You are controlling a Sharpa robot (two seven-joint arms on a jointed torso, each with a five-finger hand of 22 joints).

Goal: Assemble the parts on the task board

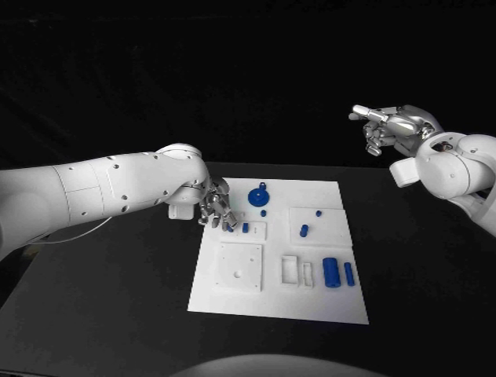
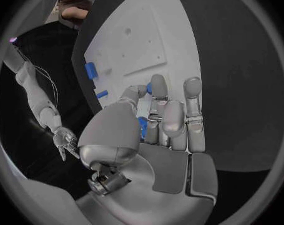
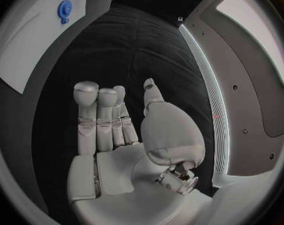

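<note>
I start from the small blue part (image 2: 149, 88) pinched between the thumb and fingertips of my left hand (image 1: 212, 206); the left wrist view shows blue at the tips, and I judge it is pinched there so it can go end-first into a seat. The hand hovers low over the far-left part of the white task board (image 1: 316, 302), just beside a short blue peg (image 1: 245, 228) standing in a raised square block, though whether the pinched piece already touches the board I cannot tell from here. Beyond the fingertips lies the round blue knob (image 1: 258, 194), farther out another blue peg (image 1: 304, 231), and well away toward my right side a blue cylinder (image 1: 330, 272) with a slimmer blue bar (image 1: 349, 273) beside it. My right hand (image 1: 393, 127) is raised well clear of the board, fingers loosely apart and holding nothing, kept out of the way, I'd say.
</note>
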